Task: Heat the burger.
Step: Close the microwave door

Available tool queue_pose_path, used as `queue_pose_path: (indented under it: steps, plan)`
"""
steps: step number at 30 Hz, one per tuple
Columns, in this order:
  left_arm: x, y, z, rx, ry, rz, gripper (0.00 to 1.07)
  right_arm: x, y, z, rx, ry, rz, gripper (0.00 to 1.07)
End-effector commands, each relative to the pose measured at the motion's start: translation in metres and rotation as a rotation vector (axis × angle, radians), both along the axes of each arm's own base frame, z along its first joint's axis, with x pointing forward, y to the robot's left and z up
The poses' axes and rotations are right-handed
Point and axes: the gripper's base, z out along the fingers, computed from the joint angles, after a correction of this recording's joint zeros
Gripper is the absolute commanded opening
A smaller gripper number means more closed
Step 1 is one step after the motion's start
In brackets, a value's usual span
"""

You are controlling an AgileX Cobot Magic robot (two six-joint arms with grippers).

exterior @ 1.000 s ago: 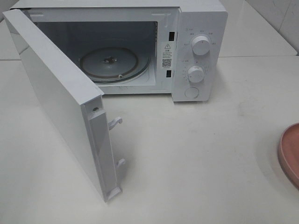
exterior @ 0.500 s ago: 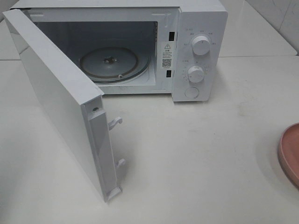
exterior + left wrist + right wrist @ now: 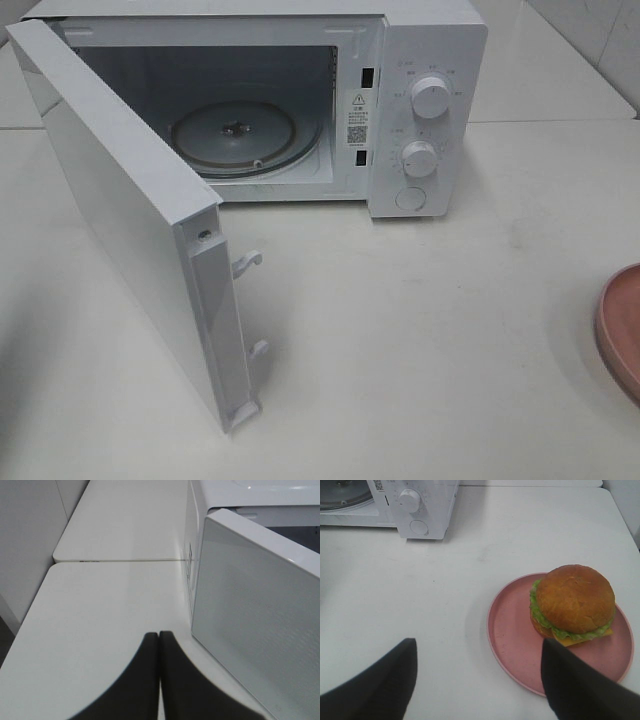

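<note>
Burger (image 3: 574, 605) on pink plate (image 3: 512, 635), wide-spread right claw (image 3: 477, 672) just short of it.

The microwave (image 3: 300, 100) stands at the back of the table (image 3: 420, 340). Its door (image 3: 130, 220) hangs open from the left side of the microwave, reaching forward over the table. The turntable (image 3: 235, 135) lies inside the microwave, on its floor. The two knobs (image 3: 430, 97) sit one above the other on the microwave's right front. The plate (image 3: 520, 640) lies on the table well to the right of the microwave and nearer the front. The burger (image 3: 572, 605) sits on the plate, toward the back of it.
</note>
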Motion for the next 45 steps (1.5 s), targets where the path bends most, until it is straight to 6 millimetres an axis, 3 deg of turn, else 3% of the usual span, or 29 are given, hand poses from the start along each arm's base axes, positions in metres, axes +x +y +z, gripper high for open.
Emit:
queue_pose_path:
  steps: [1, 3, 8, 16, 30, 37, 45]
  plan:
    - [0.009, 0.001, -0.006, 0.006, -0.043, 0.007, 0.00, -0.003, 0.000, 0.000, -0.001, -0.030, -0.004, 0.68]
    - [0.016, 0.003, -0.027, 0.000, -0.065, 0.028, 0.00, -0.003, 0.000, 0.000, -0.001, -0.030, -0.004, 0.67]
    - [0.017, 0.006, -0.051, 0.013, -0.153, 0.059, 0.00, -0.003, 0.000, 0.000, -0.001, -0.030, -0.004, 0.67]
    - [0.026, 0.005, -0.073, 0.024, -0.214, 0.044, 0.00, -0.003, 0.000, 0.000, -0.001, -0.030, -0.004, 0.67]
    - [0.058, -0.013, -0.109, -0.017, -0.188, -0.165, 0.00, -0.003, 0.000, 0.000, -0.001, -0.030, -0.004, 0.67]
    - [0.080, -0.050, -0.120, 0.006, -0.152, -0.332, 0.00, -0.003, 0.000, 0.000, -0.001, -0.030, -0.004, 0.66]
    - [0.092, -0.075, -0.127, -0.056, -0.178, -0.356, 0.00, -0.003, 0.000, 0.000, -0.001, -0.030, -0.004, 0.66]
